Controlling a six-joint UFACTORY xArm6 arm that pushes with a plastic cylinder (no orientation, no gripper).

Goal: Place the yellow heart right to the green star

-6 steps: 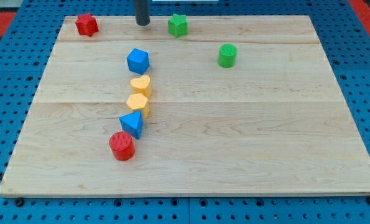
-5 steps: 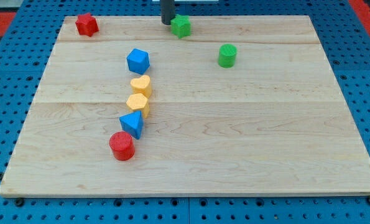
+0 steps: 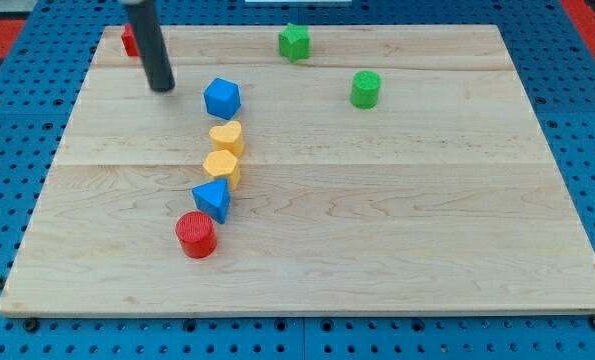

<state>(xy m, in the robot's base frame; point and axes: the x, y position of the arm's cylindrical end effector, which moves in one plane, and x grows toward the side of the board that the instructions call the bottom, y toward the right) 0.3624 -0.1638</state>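
The yellow heart (image 3: pixel 227 136) lies left of the board's middle, just below a blue block (image 3: pixel 222 98). The green star (image 3: pixel 294 41) sits near the board's top edge, well up and to the right of the heart. My tip (image 3: pixel 162 88) rests on the board at the upper left, left of the blue block and up-left of the heart, touching neither. The rod partly hides a red star (image 3: pixel 129 40) at the top left corner.
A yellow block (image 3: pixel 221 166), a blue triangle (image 3: pixel 213 199) and a red cylinder (image 3: pixel 195 234) run in a line below the heart. A green cylinder (image 3: pixel 365 89) stands at the upper right. The wooden board (image 3: pixel 397 220) lies on a blue pegboard.
My tip went right to the green star and nudged it slightly right, then swung back left and down to beside the blue block. The other blocks have not moved.
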